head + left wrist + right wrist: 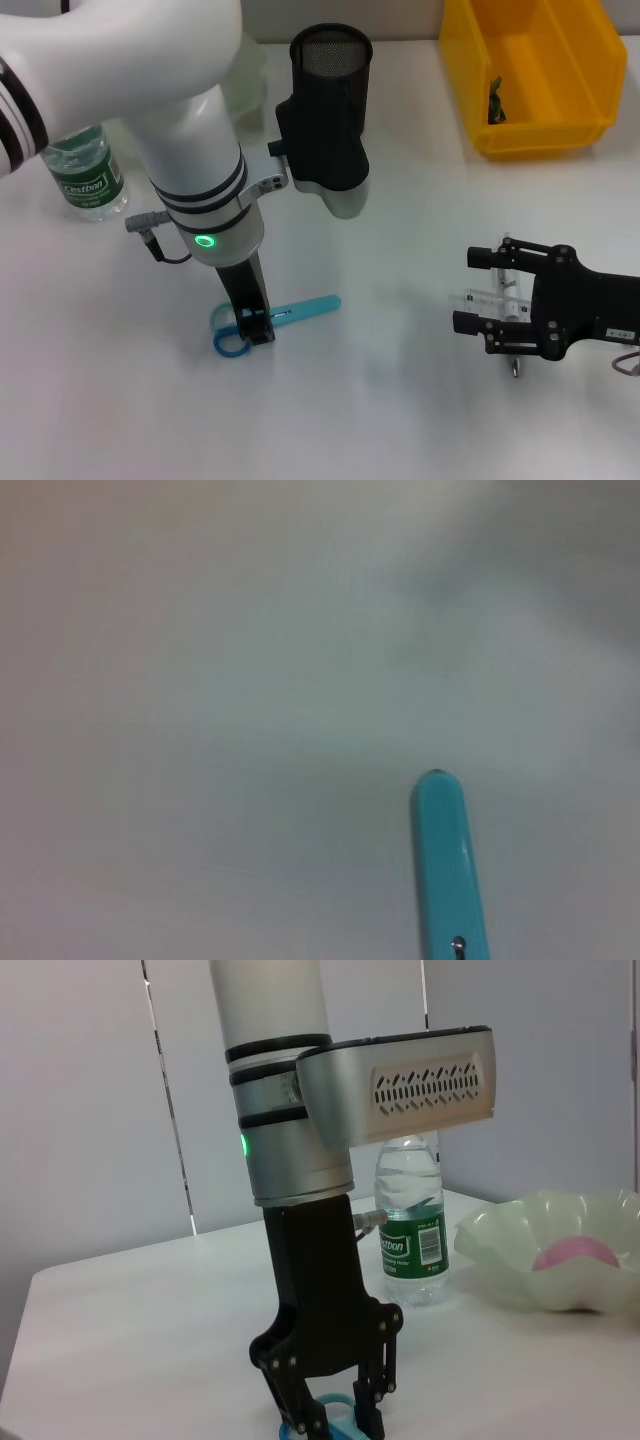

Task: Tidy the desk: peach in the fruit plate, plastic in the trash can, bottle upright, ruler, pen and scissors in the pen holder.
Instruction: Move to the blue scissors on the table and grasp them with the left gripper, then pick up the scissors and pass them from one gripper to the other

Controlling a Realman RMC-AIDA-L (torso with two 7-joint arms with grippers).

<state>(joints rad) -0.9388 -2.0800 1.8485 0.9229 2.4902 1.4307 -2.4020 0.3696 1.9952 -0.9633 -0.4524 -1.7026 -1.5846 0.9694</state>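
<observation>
Just left of the desk's centre, your left gripper [255, 328] stands over the blue scissors [285, 315], fingers straddling the handle loops, not clenched. Likely light, stiff and slick; grip where handles meet. Your right gripper [478, 290] waits spread, holding nothing.

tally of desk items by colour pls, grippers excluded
Blue: 1, scissors
Black: 1, pen holder
Yellow: 1, bin
Clear or pale: 4, bottle, fruit plate, ruler, pen
Pink: 1, peach
Green: 1, plastic in the bin
Total: 9
</observation>
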